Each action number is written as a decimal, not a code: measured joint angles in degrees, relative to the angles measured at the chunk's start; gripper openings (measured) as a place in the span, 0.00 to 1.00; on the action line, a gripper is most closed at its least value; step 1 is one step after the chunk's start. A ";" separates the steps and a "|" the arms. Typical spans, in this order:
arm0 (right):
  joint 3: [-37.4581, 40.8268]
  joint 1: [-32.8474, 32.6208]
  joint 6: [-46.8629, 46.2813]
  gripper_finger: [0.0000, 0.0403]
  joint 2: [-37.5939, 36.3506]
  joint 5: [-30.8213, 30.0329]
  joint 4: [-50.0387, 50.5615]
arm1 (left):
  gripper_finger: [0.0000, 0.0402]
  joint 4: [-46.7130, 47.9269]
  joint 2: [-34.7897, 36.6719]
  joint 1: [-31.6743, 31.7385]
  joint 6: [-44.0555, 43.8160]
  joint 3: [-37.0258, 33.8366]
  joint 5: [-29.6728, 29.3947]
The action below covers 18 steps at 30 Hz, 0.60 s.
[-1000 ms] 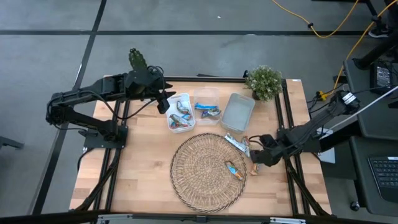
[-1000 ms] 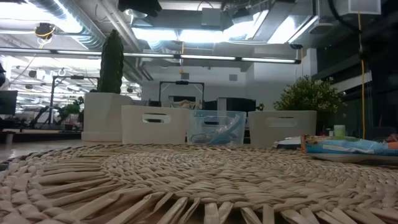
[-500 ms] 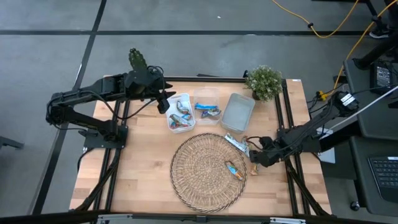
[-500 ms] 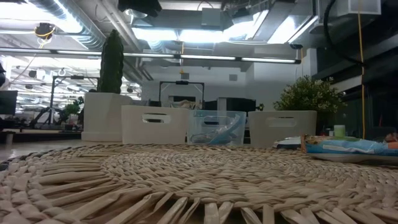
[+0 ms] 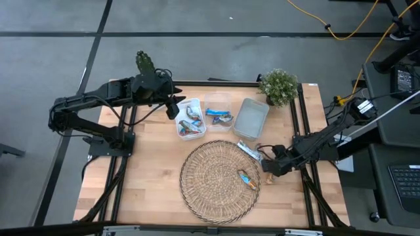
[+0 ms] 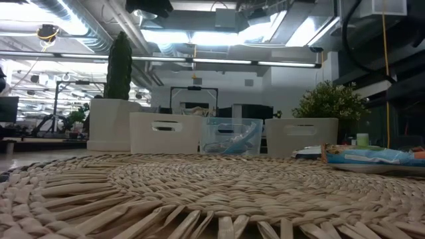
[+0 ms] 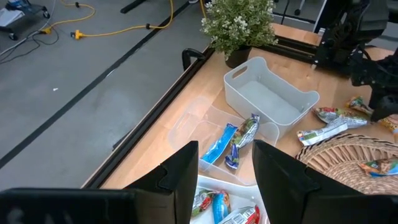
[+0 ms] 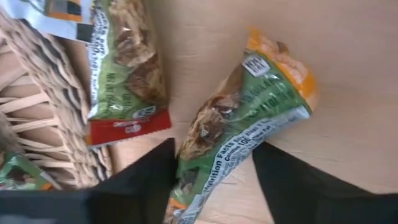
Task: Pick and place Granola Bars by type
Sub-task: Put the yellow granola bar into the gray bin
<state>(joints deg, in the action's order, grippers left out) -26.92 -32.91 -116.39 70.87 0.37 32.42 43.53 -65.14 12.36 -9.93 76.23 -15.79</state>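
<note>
An orange-and-green granola bar (image 8: pixel 249 118) lies flat on the wooden table just right of the woven mat (image 5: pixel 213 180). My right gripper (image 8: pixel 211 155) points down over it, open, one finger on either side of the bar's lower end. A green-and-red bar (image 8: pixel 124 68) lies with one end on the mat's rim. A silvery bar (image 5: pixel 248 151) and an orange-blue one (image 5: pixel 247 178) lie on the mat. My left gripper (image 7: pixel 227 174) hangs open above the tubs, holding nothing. The white tub (image 5: pixel 189 121) and the clear tub (image 7: pixel 227 140) hold bars.
An empty pale tub (image 7: pixel 267 93) stands right of the clear one. A potted plant (image 5: pixel 279 85) is at the far right corner and a cactus (image 5: pixel 144 62) at the far left. Bare wood lies left of the mat and along the near edge.
My right gripper has come down toward the orange-and-green bar on the table and shifted slightly toward the mat. The bars and my left arm have kept still.
</note>
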 joint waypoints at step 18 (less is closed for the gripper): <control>-9.37 -0.02 10.22 0.07 -0.85 0.74 3.36 | 0.36 0.01 0.00 0.00 0.07 0.01 0.23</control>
<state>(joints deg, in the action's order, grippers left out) -36.29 -32.93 -106.18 70.02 1.11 35.78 43.54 -65.14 12.36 -9.87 76.24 -15.56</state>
